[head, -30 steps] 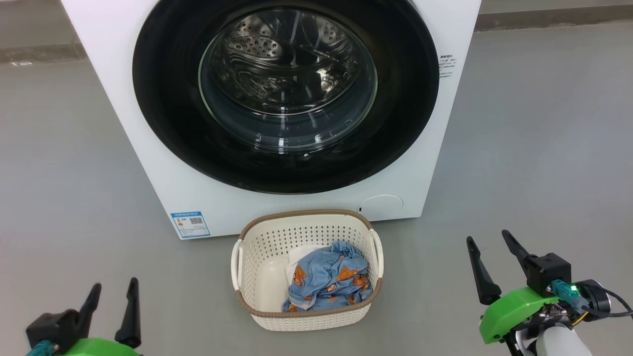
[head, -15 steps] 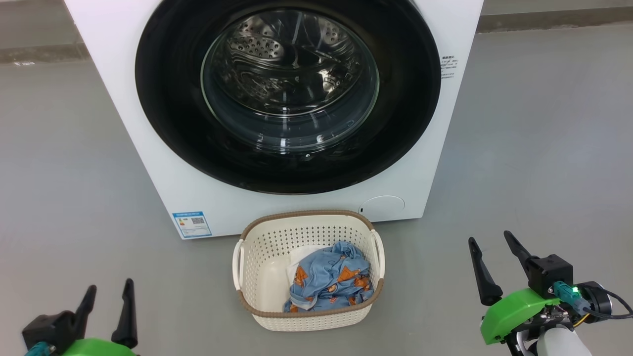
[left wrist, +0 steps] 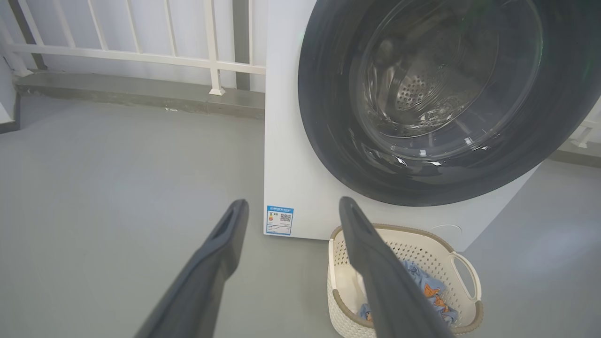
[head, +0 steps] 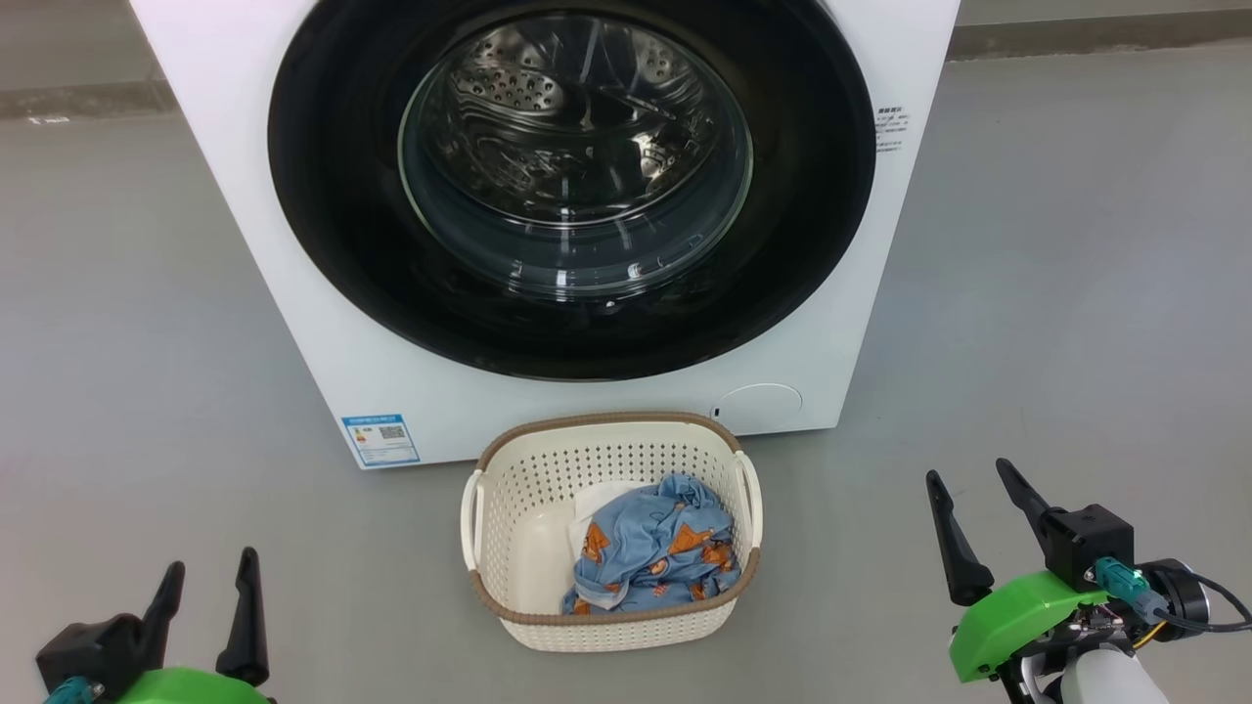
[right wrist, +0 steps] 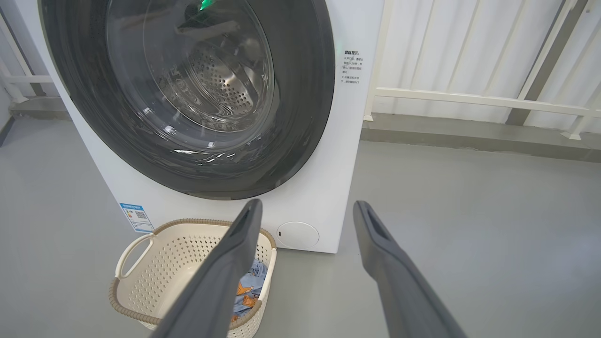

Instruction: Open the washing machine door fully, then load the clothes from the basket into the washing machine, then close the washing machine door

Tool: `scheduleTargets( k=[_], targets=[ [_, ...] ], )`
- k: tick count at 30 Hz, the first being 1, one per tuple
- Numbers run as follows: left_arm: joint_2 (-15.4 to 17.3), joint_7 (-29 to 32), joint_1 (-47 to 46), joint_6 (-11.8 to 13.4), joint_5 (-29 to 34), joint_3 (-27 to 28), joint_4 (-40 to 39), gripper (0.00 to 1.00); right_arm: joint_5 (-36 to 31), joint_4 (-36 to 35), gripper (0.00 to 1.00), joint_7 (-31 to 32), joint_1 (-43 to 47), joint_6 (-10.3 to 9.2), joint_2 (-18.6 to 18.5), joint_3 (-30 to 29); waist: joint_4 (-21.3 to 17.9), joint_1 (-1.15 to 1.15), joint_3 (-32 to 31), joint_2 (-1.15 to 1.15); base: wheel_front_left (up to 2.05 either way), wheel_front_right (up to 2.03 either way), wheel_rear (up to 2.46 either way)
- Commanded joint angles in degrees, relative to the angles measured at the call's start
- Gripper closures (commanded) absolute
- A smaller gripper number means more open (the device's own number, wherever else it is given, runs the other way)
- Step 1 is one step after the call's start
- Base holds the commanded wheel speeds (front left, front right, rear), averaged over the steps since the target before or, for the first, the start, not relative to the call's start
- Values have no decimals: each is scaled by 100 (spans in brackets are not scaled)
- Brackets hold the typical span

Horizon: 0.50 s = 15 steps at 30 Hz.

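Grey, smooth floor [head: 147, 342] runs under everything, backed in the wrist views by a low concrete kerb [left wrist: 141, 91] and a white railing [left wrist: 141, 51].

The door [head: 323, 225] lies shut, flush with the front of the white washer [head: 293, 332]. It is a wide glossy black ring around a bulging clear bowl, and the perforated steel drum [head: 548, 88] shows through the glass. A green glint [right wrist: 203, 4] reflects near the top of the glass in the right wrist view.

A blue label [head: 381, 440] with a QR code sits at the washer's lower left corner; its print is too small to read. A short column of dark print [head: 888, 129] runs down the right front edge beside the door, also unreadable. A small round flap [head: 758, 403] sits at the lower right.

The basket [head: 606, 420], cream with a brown braided rim, stands on the floor just in front of the washer, below the door. The clothes [head: 655, 548] are heaped in its right half: blue fabric with orange-brown bears, and a white piece [head: 587, 508] showing at its left edge.

The left fingers [head: 245, 626] rise at the lower left of the head view, spread apart with only air between them, well clear of the basket. The right fingers [head: 954, 557] stand at the lower right on a green housing [head: 1017, 606], equally spread and empty, above the floor.
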Motion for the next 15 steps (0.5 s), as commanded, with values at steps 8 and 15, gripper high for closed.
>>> scheduleTargets(
  k=[8, 15],
  targets=[
    [218, -43, -226, -14, -58, 161, -150, 0, 61, -122, 0, -72, -76, -6, 12, 140, -10, 0, 16, 0, 0, 0, 0],
    [226, -43, -223, -15, -36, 160, -161, 0, 66, -122, 0, -74, -73, -6, 12, 108, -6, 0, 33, 0, 25, 25, -51]
  ],
)
